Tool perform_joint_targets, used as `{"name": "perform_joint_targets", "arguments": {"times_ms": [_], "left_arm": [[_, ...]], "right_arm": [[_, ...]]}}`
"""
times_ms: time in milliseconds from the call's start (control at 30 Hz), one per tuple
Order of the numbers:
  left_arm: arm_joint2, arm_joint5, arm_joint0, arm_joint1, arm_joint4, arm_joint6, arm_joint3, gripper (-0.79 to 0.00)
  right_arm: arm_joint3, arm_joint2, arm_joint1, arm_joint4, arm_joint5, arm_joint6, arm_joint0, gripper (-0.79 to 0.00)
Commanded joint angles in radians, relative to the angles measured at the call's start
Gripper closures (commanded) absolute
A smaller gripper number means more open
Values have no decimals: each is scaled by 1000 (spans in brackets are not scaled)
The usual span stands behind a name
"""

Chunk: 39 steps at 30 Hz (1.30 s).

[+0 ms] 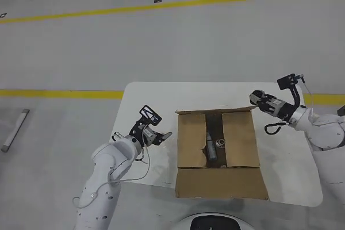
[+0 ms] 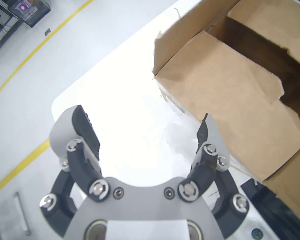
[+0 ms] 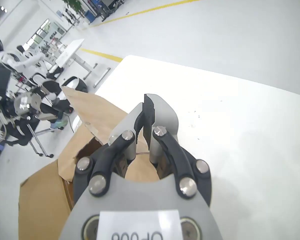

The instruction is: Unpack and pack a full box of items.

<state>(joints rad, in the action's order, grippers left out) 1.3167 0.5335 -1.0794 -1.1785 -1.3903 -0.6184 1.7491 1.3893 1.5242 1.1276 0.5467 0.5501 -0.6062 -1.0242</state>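
Where the floor runs out to the far left in the top view, a grey bar (image 1: 14,129) lies well apart from the table (image 1: 149,95).

1. Left gripper (image 1: 161,138): positioned over the table's left half, beside the box (image 1: 191,141) but apart from it. The jaws stand wide. The left wrist view shows only bare table between the two fingers (image 2: 86,128), and the left gripper holds nothing.

2. Box: cardboard, at the middle of the table, nearer the robot's edge. Two top flaps lie nearly flat, leaving a narrow dark gap along the centre. A third flap (image 1: 221,183) is folded outward on the robot's side.

3. Contents: a grey cylinder (image 1: 210,146) shows through the gap, with a small ring (image 1: 220,142) just beside it. Whether they touch cannot be told.

4. Right gripper (image 1: 254,96): positioned at the box's far right corner, just beside the raised flap edge. In the right wrist view the jaws stand narrow, pads close together, with nothing seen between them.
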Motion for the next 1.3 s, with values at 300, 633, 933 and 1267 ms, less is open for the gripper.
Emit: {"name": "perform_joint_targets", "arguments": {"times_ms": [300, 633, 933, 1267], "left_arm": [[14, -17, -11, 2, -5, 15, -1, -785], [14, -17, -11, 2, -5, 15, -1, -785], [12, -12, -19, 3, -10, 28, 3, -785], [64, 295, -93, 42, -146, 125, 51, -785]], "right_arm": [[155, -14, -16, 211, 9, 47, -150, 0], [238, -40, -15, 270, -128, 90, -229, 0], [298, -49, -15, 269, -211, 85, -275, 0], [278, -74, -13, 266, -245, 89, -258, 0]]}}
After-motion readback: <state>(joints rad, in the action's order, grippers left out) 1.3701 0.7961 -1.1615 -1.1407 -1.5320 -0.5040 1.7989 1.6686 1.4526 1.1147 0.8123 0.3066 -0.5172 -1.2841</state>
